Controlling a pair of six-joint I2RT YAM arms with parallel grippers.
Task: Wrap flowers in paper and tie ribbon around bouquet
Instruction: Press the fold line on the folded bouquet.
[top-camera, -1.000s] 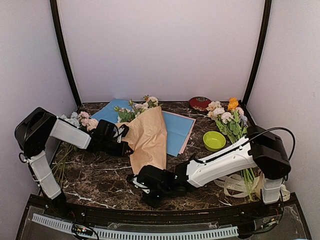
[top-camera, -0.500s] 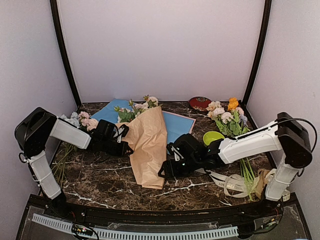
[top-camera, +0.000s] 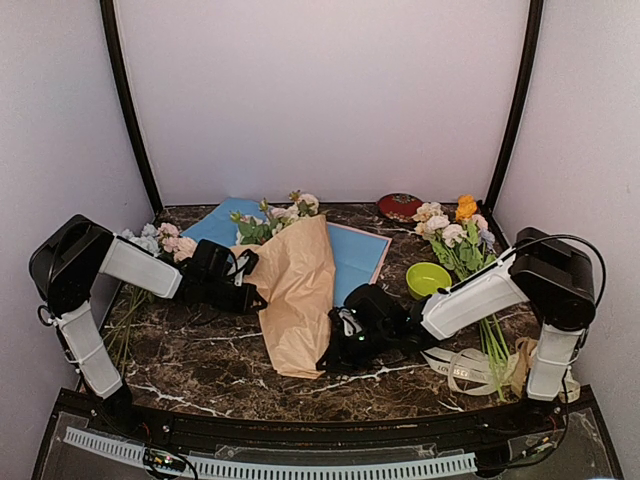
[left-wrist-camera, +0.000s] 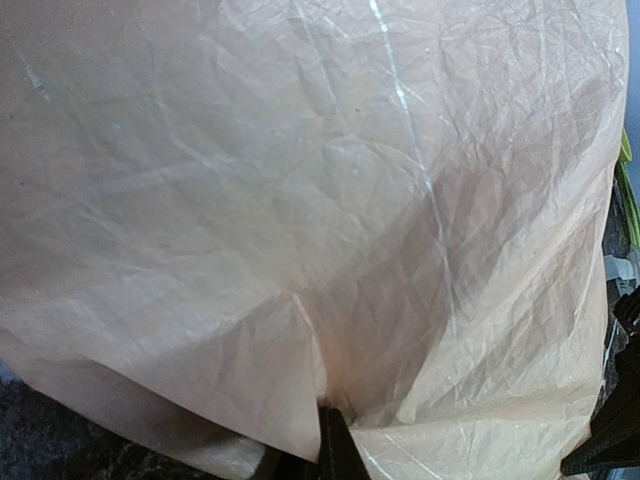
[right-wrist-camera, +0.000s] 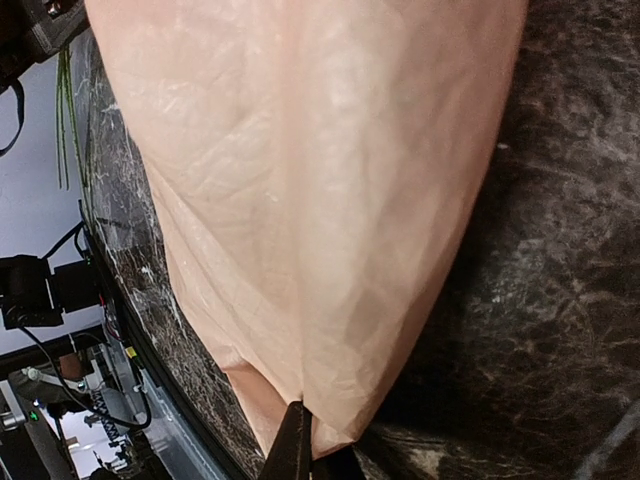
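Note:
The bouquet is a cone of creased tan paper (top-camera: 297, 290) lying mid-table, with the pink-cream flowers (top-camera: 283, 214) and green leaves showing at its far, wide end. My left gripper (top-camera: 257, 296) is shut on the paper's left edge; in the left wrist view the paper (left-wrist-camera: 300, 200) fills the frame above the closed left gripper (left-wrist-camera: 335, 447). My right gripper (top-camera: 327, 357) is shut on the paper's lower right edge near the narrow end. In the right wrist view the paper (right-wrist-camera: 320, 180) runs down into the closed right gripper (right-wrist-camera: 300, 452). The cream ribbon (top-camera: 468, 366) lies loose at the near right.
A light blue sheet (top-camera: 357, 256) lies under and behind the cone. A green bowl (top-camera: 428, 281), a red dish (top-camera: 399, 206) and a bunch with an orange bloom (top-camera: 456, 236) sit at the right. A bunch with blue blooms (top-camera: 158, 241) lies at the left.
My right gripper has moved from in front of the cone's narrow end to its lower right edge and has shut on the paper there. The left arm has not moved.

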